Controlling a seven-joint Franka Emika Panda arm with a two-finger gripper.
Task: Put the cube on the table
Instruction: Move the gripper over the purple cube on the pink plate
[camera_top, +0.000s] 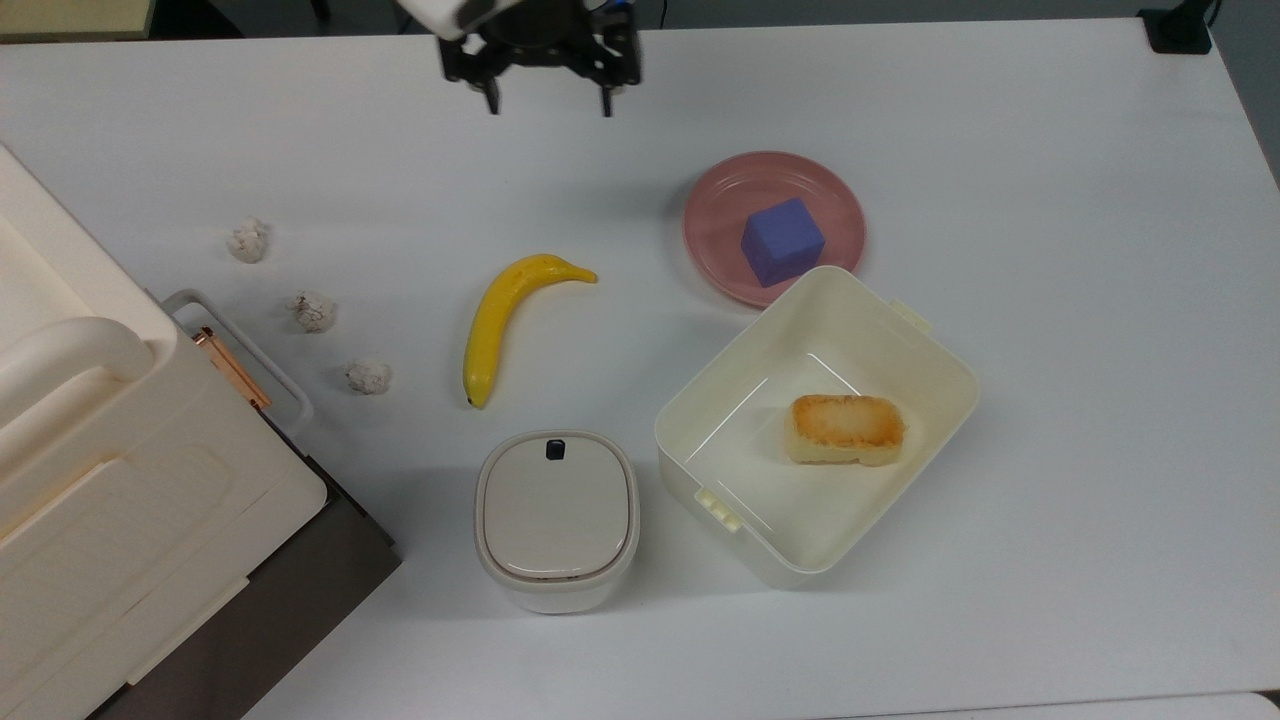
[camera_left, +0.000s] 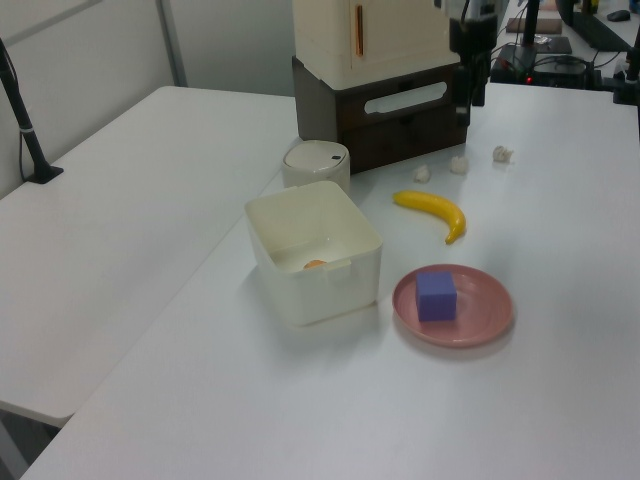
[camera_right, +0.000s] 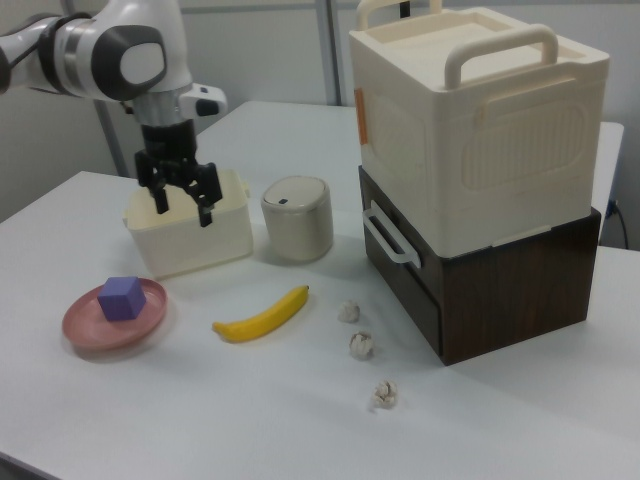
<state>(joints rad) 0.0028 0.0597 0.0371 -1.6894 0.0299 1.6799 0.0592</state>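
The blue-purple cube (camera_top: 782, 240) (camera_left: 436, 295) (camera_right: 122, 297) sits on the round pink plate (camera_top: 716, 192) (camera_left: 492, 320) (camera_right: 88, 326), which rests on the white table (camera_top: 1060, 280). My gripper (camera_top: 549, 106) (camera_left: 470, 100) (camera_right: 182, 213) hangs open and empty above the table's far edge in the top view. There it is up and to the left of the plate, well apart from the cube. In the right view it hovers above the table in front of the cream box.
A yellow banana (camera_top: 505, 315) lies mid-table. An open cream box (camera_top: 962, 392) holding a toasted bread piece (camera_top: 846, 428) touches the plate's near side. A lidded canister (camera_top: 556, 515), three white lumps (camera_top: 314, 310) and a big cream case on a dark drawer unit (camera_top: 110, 480) fill the top view's left.
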